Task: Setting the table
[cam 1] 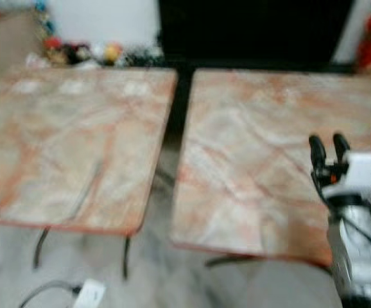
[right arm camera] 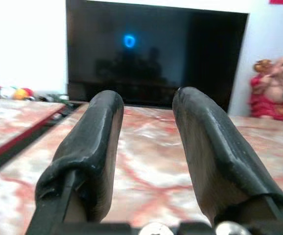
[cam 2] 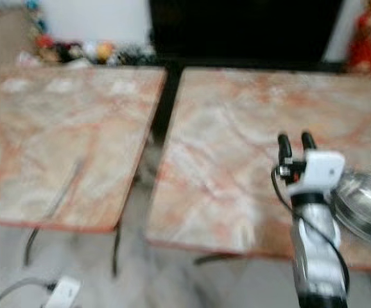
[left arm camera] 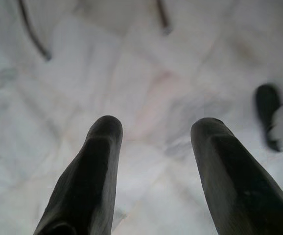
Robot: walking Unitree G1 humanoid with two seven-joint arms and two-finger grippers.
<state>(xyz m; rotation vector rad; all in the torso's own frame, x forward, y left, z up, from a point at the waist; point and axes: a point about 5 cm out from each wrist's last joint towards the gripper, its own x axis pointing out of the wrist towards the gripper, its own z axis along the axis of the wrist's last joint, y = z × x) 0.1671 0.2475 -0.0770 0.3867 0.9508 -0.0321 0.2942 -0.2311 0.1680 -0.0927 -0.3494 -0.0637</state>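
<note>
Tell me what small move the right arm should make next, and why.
Probably swing the right gripper toward the metal bowl beside it on the marble table. Its fingers are open and empty, raised above the tabletop, and the bowl sits near the table's front edge.

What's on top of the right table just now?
A metal bowl near the right table's front right edge, with the right end effector open above. The arm hides part of the bowl.

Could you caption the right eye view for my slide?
Right gripper raised, open and empty, over a marble table, a steel bowl beside it.
</note>
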